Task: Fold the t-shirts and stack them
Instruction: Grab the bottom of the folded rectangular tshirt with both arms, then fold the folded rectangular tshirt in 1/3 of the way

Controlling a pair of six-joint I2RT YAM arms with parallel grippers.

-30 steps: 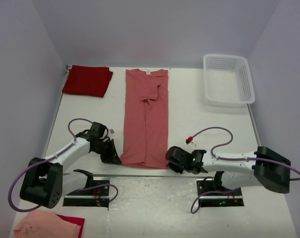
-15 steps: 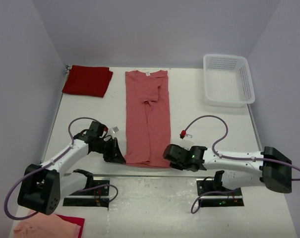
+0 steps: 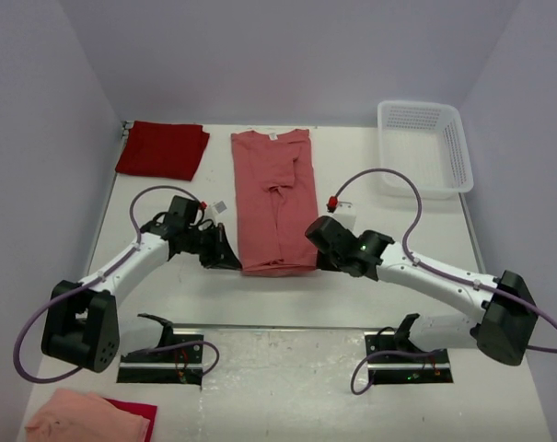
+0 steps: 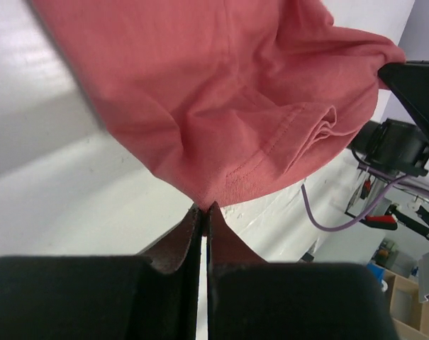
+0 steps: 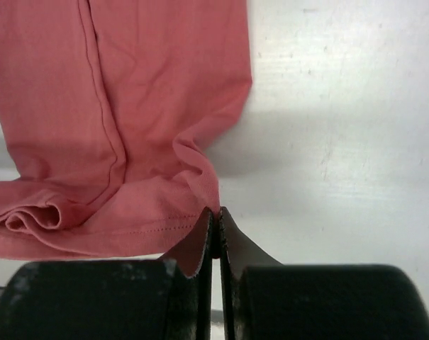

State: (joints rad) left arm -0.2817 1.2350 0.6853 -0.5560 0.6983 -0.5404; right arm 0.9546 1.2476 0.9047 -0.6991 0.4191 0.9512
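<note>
My left fingers and right fingers are each pinched shut on a hem corner of the salmon t-shirt, whose body lies flat on the worktop beyond both fingertips

Nothing here that you can read.
You will find no word, number or brand legible in any view. In the overhead view the salmon t-shirt carries a small white neck label at the upper centre of the frame, but it is too small for you to read. A small white tag just left of the shirt, at mid-left of the frame, is likewise too small to make out.
</note>
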